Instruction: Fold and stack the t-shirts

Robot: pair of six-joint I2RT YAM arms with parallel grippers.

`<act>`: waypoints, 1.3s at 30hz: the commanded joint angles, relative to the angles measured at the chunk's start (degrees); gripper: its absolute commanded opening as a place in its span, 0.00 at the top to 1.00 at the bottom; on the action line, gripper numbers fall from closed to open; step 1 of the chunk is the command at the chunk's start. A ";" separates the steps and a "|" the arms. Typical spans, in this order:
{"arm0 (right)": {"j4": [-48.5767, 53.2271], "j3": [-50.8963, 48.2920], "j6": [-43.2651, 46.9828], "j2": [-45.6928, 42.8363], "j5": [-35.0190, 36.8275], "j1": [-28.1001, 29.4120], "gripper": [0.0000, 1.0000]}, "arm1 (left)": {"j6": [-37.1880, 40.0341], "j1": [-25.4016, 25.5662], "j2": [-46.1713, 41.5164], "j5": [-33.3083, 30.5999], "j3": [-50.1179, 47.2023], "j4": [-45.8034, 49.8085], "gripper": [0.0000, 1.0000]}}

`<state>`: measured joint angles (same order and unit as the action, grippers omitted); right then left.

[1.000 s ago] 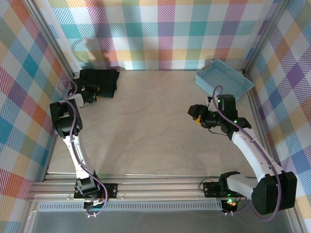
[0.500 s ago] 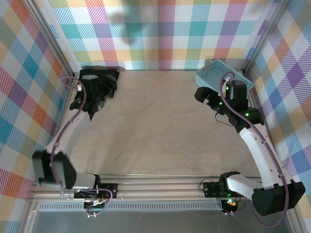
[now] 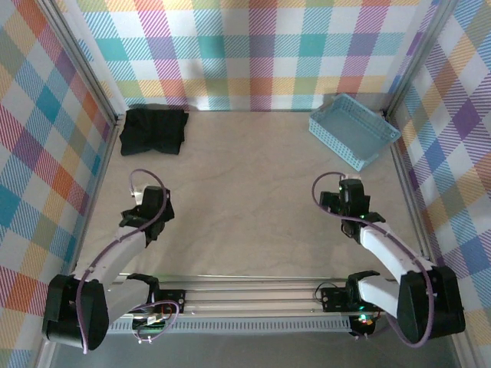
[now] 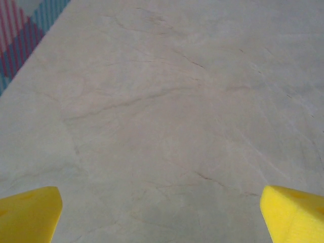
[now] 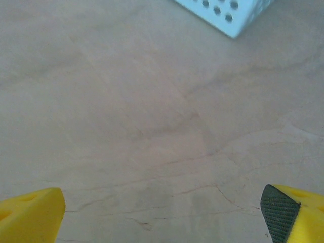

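Note:
A folded black t-shirt (image 3: 153, 129) lies in the far left corner of the table, against the plaid wall. My left gripper (image 3: 151, 205) hovers low over bare tabletop, well in front of the shirt. In the left wrist view its yellow fingertips (image 4: 30, 215) stand wide apart, so the left gripper (image 4: 162, 217) is open with nothing but table between them. My right gripper (image 3: 345, 193) sits over the near right part of the table. The right gripper (image 5: 162, 215) is open too, its fingertips (image 5: 33, 215) far apart over bare table.
A light-blue perforated basket (image 3: 354, 129) stands at the far right, tilted, and its corner (image 5: 228, 12) shows at the top of the right wrist view. Plaid walls enclose the table on three sides. Both arms reach from the front rail (image 3: 245, 290) out over the table.
Both arms have drawn back from the far corners toward the near edge. The left left the black shirt behind, the right moved away from the basket, and both sets of jaws opened wide.

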<state>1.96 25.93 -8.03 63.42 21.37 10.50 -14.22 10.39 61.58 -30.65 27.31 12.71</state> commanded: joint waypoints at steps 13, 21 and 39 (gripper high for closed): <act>-31.14 7.53 3.96 24.39 -5.35 -7.43 0.00 | 13.49 -5.44 26.10 16.28 2.36 -47.76 0.00; -58.95 -6.14 7.48 26.18 -11.66 -7.11 0.00 | 12.88 -4.70 27.70 13.43 -3.86 -59.70 0.00; -50.49 -2.91 6.02 24.65 -15.12 -8.74 0.00 | 13.04 -4.85 28.11 13.61 -4.37 -61.19 0.00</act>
<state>-47.44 21.61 -2.44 88.47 7.94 2.17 -1.87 5.58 89.91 -17.15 23.05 -47.11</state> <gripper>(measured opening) 0.996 0.998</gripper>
